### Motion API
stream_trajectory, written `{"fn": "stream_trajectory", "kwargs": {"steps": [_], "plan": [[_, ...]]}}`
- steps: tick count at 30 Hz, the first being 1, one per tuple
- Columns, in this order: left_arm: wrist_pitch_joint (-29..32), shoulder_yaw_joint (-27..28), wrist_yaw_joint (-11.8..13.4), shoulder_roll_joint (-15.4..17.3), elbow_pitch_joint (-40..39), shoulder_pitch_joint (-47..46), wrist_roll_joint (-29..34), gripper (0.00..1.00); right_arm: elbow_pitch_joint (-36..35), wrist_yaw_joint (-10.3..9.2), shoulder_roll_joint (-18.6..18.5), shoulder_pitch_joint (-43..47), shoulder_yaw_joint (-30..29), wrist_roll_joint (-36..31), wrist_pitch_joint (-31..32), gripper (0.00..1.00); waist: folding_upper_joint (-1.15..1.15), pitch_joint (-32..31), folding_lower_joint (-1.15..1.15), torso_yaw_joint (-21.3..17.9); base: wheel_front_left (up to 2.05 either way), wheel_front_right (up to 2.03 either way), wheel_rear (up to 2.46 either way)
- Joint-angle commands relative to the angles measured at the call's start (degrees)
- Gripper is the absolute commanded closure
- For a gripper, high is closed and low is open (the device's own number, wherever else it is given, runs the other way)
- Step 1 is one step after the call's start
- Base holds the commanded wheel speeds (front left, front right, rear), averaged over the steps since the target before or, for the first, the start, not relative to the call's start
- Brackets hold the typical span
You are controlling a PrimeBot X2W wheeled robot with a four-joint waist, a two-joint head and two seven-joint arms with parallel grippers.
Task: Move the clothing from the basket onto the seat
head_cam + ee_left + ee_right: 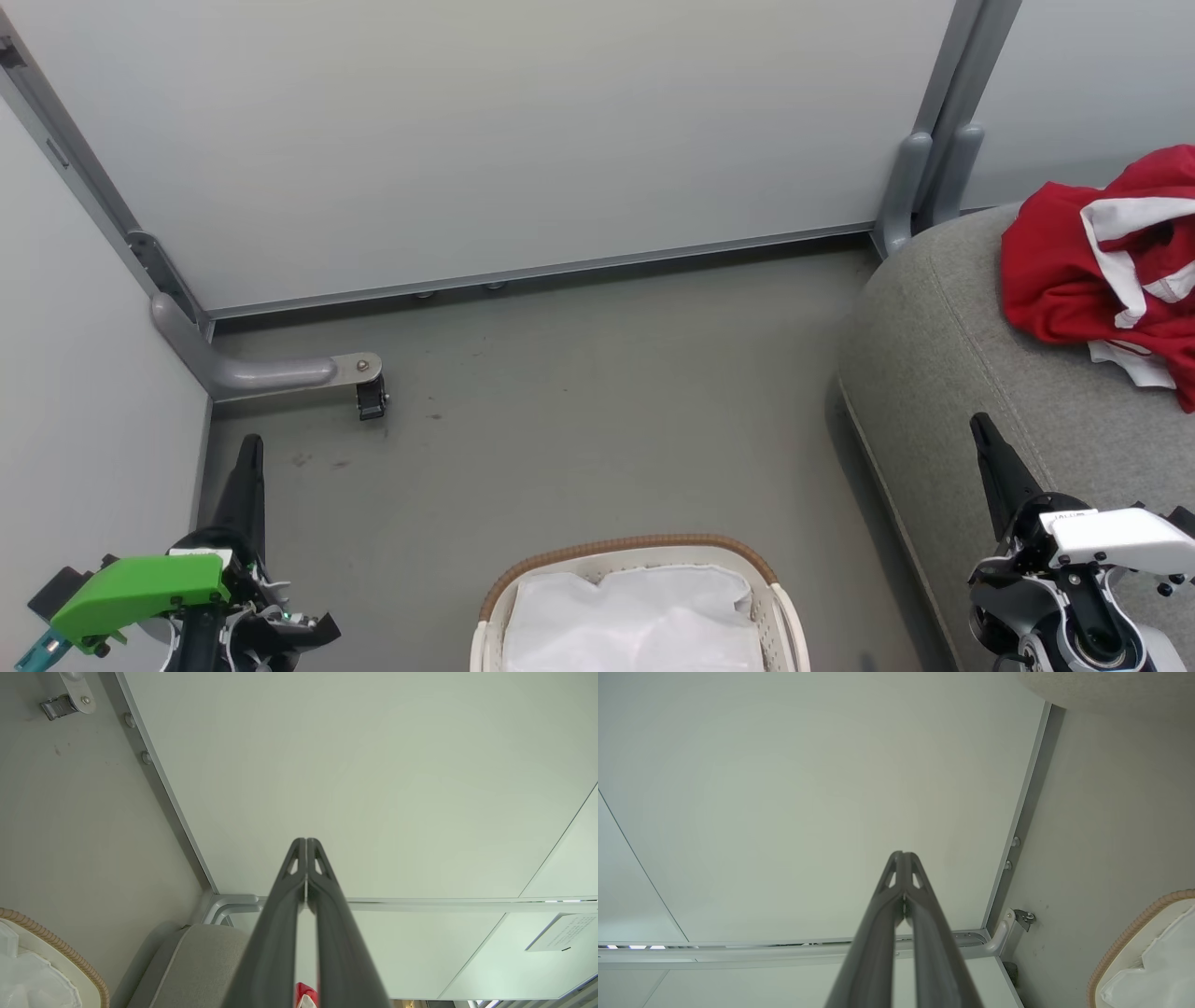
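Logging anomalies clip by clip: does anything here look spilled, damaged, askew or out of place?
Nothing stands out. The red clothing lies crumpled on the seat, the basket stands upright on the floor with white lining showing in it, and the left end effector and the right end effector are shut and empty.

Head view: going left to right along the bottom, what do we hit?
left gripper → basket → right gripper
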Motion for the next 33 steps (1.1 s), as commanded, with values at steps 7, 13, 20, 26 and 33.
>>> {"fn": "stream_trajectory", "kwargs": {"steps": [7,13,20,26,33], "plan": [[0.17,0.10,-0.29,0.25,-0.09,-0.62,-0.21,1.00,-0.19,0.00,-0.34,0.60,-0.09,0.19,0.16,1.00,0.00,0.00,0.00,0.00,0.00,0.00,0.00],[0.17,0.11,-0.29,0.25,-0.09,-0.62,-0.21,1.00,-0.19,0.00,-0.34,0.60,-0.09,0.19,0.17,1.00,0.00,0.00,0.00,0.00,0.00,0.00,0.00],[0.16,0.11,-0.29,0.25,-0.09,-0.62,-0.21,1.00,-0.19,0.00,-0.34,0.60,-0.09,0.19,0.16,1.00,0.00,0.00,0.00,0.00,0.00,0.00,0.00],[0.16,0.11,-0.29,0.25,-0.10,-0.62,-0.21,1.00,-0.19,0.00,-0.34,0.60,-0.09,0.19,0.16,1.00,0.00,0.00,0.00,0.00,0.00,0.00,0.00],[0.16,0.11,-0.29,0.25,-0.10,-0.62,-0.21,1.00,-0.19,0.00,-0.34,0.60,-0.09,0.19,0.17,1.00,0.00,0.00,0.00,0.00,0.00,0.00,0.00]]}}
